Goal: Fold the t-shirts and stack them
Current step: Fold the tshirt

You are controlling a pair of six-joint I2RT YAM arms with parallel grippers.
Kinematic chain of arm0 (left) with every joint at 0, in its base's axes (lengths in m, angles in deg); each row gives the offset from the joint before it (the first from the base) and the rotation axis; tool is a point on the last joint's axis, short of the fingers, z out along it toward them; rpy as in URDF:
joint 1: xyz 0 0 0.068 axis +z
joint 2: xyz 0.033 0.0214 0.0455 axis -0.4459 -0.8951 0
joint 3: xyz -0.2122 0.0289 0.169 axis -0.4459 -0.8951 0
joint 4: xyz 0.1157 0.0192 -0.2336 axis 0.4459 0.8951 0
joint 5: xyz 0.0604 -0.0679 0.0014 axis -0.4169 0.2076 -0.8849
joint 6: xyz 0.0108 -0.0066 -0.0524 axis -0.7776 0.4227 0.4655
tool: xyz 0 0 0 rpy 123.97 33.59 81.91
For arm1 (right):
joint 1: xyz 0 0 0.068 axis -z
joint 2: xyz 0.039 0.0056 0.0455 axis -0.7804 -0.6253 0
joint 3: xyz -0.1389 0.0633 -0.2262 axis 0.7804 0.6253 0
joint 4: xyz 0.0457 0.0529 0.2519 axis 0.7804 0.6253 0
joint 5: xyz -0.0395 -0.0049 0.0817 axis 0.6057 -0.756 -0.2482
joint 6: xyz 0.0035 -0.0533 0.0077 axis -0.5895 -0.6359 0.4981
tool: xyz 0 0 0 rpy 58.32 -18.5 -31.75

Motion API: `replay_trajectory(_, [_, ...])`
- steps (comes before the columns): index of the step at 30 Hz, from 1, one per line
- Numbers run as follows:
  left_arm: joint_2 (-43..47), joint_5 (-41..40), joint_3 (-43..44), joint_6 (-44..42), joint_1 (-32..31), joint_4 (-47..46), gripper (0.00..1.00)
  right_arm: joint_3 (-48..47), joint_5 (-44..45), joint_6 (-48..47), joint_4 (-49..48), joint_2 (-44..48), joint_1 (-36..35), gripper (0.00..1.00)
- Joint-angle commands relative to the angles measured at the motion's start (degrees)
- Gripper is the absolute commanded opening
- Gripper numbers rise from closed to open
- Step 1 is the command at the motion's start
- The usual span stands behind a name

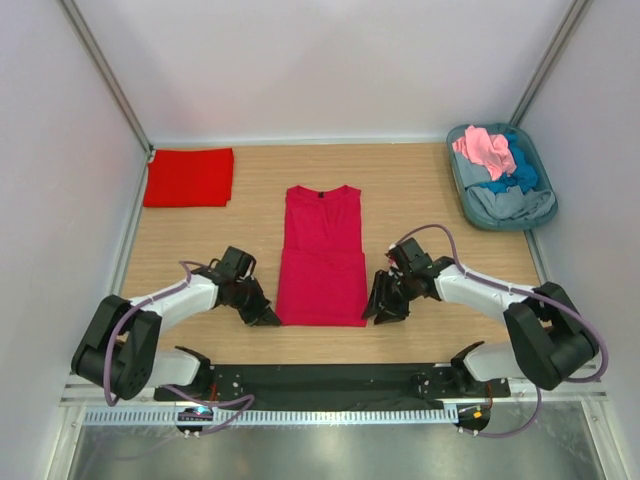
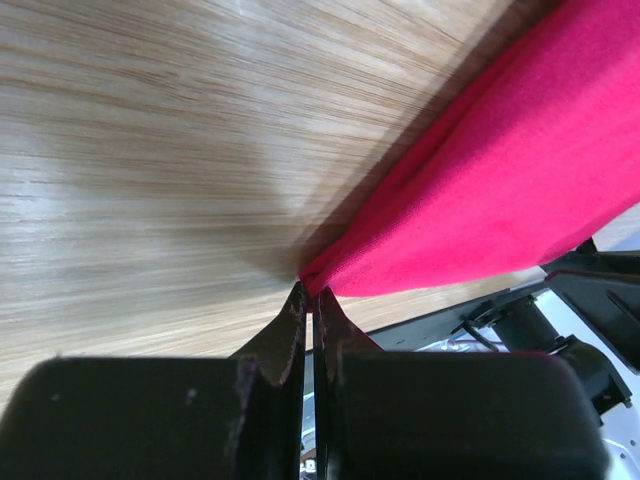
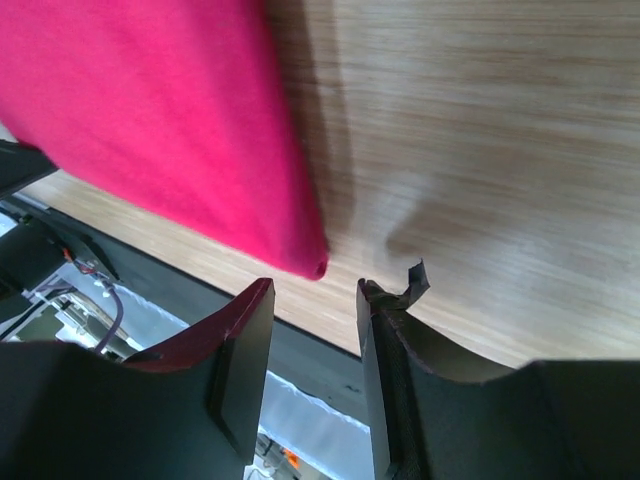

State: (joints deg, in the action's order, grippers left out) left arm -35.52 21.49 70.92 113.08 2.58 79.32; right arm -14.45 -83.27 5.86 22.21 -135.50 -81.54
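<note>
One wooden surface (image 1: 420, 200) carries five t-shirts (image 1: 322, 290): one crimson shirt (image 1: 322, 240) at its middle, one folded scarlet shirt (image 1: 189, 177) at the far left corner, and one pink shirt (image 1: 485, 150), one blue shirt (image 1: 524, 175) and one grey shirt (image 1: 515, 205) in one tub (image 1: 455, 175) at the far right corner. One left end effector (image 1: 270, 318) and one right end effector (image 1: 382, 310).

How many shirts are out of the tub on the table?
2: a folded scarlet shirt at the far-left corner, and a crimson shirt mid-table, part folded. Others lie bundled in the tub, some possibly hidden.
</note>
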Motion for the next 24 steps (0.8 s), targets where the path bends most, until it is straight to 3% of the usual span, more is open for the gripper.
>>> replay_trajectory(1, [-1.2,-0.5,-0.3,-1.4,-0.2,1.1,0.00,1.0,-0.5,1.7,-5.4,-2.9,-1.1,0.45])
replay_trajectory(12, [-1.2,-0.7,-0.1,-1.8,-0.4,1.2,0.00,0.4,2.2,3.6,-7.1,-4.7,-4.9,0.38])
replay_trajectory(15, [-1.0,-0.6,0.3,-1.8,-0.4,1.2,0.00,-0.3,4.0,3.3,-6.5,-3.5,-5.1,0.24])
replay_trajectory(16, [-1.0,-0.6,0.2,-1.8,-0.4,1.4,0.00,-0.6,4.7,3.1,-5.7,-3.2,-5.1,0.13])
replay_trajectory(18, [-0.9,-0.8,0.6,-2.2,-0.4,1.5,0.01,-1.0,6.3,2.4,-4.4,-2.6,-5.0,0.01])
replay_trajectory(24, [0.3,-1.3,2.1,-2.6,-0.4,5.2,0.00,-1.1,8.2,1.7,-0.8,1.7,-5.1,0.01])
